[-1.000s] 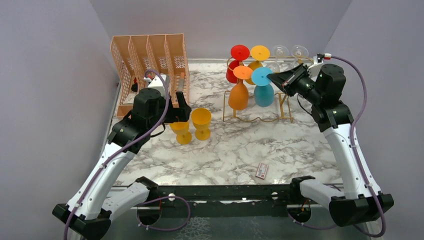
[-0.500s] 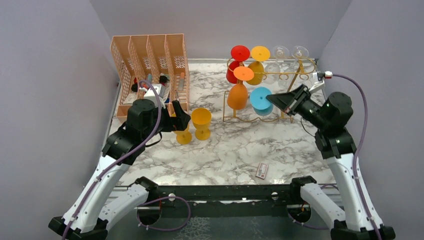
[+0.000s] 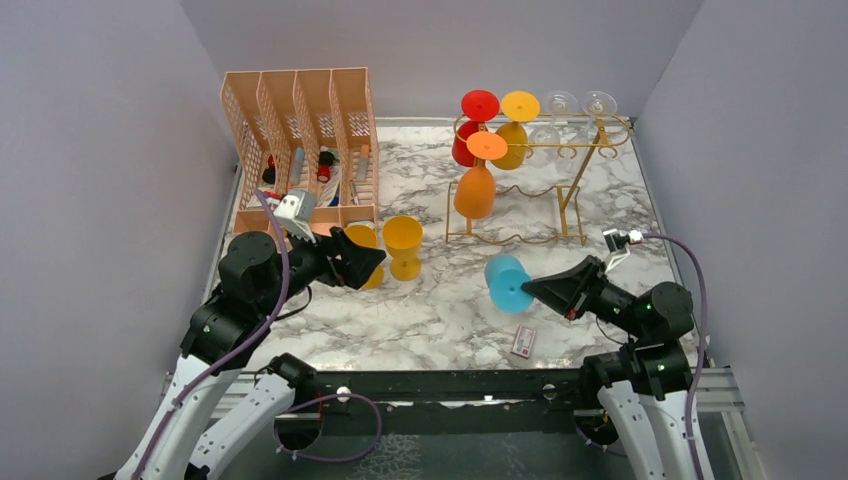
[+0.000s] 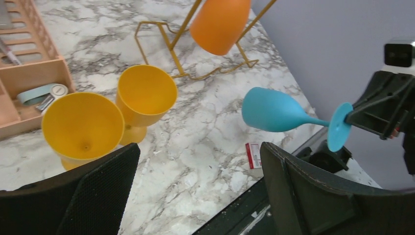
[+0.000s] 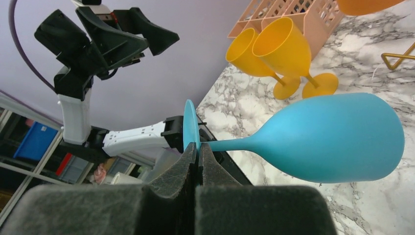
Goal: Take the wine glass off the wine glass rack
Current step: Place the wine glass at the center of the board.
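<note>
**Status.** The blue wine glass (image 3: 500, 276) is off the wine glass rack (image 3: 575, 146) and well apart from it, hanging in the air over the front of the marble table (image 3: 440, 310). It lies nearly horizontal, with the bowl pointing towards the back of the table.

**Jaws.** The right gripper (image 3: 532, 288) is closed on the thin disc of the glass's foot. The left gripper (image 3: 366, 262) is spread wide and holds nothing. It hovers by two yellow glasses (image 3: 403, 240) standing on the table.

**Hazards.**
- The grip is on the foot alone, so the bowl's whole weight hangs out sideways. The glass could pivot or slide out between the pads. How deep the foot sits in the pads is partly hidden, so the hold may be shallow.
- Lowering the glass without first turning it upright would probably land the bowl first, and it would roll.
- A wide swing to the left risks hitting the yellow glasses or the open left fingers.
</note>
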You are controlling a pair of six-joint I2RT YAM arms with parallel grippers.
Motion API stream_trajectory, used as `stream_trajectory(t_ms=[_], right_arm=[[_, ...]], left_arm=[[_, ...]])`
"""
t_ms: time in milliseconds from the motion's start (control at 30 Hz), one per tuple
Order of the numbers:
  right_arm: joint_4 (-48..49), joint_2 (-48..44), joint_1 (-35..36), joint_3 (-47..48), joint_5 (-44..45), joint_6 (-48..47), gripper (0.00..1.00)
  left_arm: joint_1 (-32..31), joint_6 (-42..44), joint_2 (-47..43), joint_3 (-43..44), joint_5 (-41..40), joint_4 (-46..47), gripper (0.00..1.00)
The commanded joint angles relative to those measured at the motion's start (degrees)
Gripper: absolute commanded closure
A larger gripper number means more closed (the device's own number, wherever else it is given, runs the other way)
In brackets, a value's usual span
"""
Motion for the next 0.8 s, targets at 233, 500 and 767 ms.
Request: stream_trajectory(t_ms=[233, 500, 767], right_arm=[[9.1, 3.0, 0.2, -2.5, -7.1, 3.1, 0.99], [0.5, 3.1, 0.2, -3.8, -12.1, -3.2, 0.99], [-6.9, 0.6, 0.2, 0.7, -13.4, -7.8, 0.99]], left_arm=[[0.2, -3.9, 6.1, -1.0, 20.0, 10.2, 0.06], [-10.7, -5.1, 13.6, -3.0, 15.9, 12.8, 0.07], [-34.9, -9.2, 19.7, 1.5, -10.6, 13.7, 0.08]])
